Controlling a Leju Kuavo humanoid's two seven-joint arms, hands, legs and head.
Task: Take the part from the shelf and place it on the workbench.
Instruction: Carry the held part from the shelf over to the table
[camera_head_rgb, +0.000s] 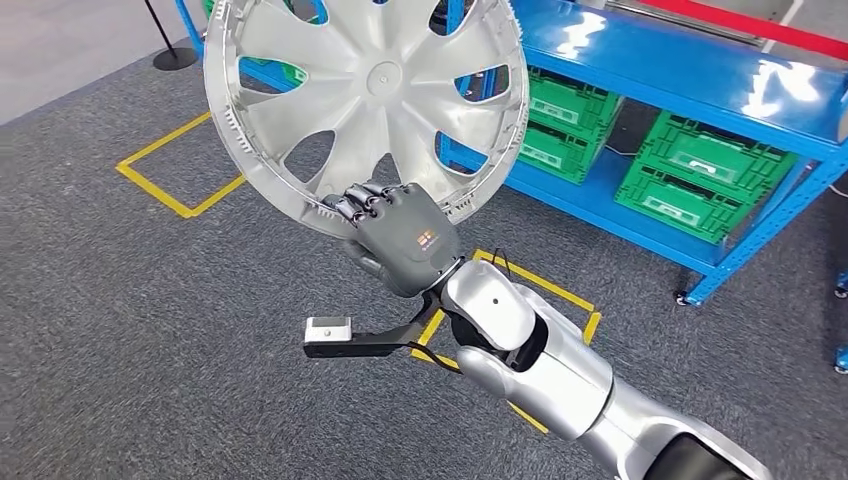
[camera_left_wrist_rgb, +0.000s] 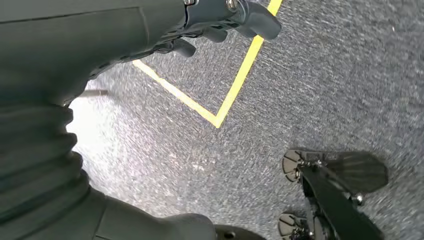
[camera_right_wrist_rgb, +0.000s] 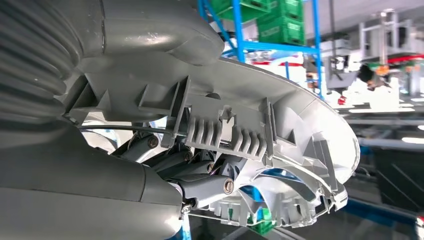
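The left hand (camera_left_wrist_rgb: 220, 20) hangs over grey carpet, its fingers curled in on nothing. The right hand's (camera_head_rgb: 400, 235) fingers grip the lower rim of the silver wheel cover (camera_head_rgb: 365, 100), held tilted above them, the blue shelf (camera_head_rgb: 680, 70) behind

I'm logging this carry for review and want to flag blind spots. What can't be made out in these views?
- Wheel cover: its top is cut off by the head view's upper edge.
- Right hand: its fingertips curl behind the cover's rim, hidden.
- Left hand: blurred and partly cut off in the left wrist view; open or closed is unclear.
- Green crates: contents not visible.
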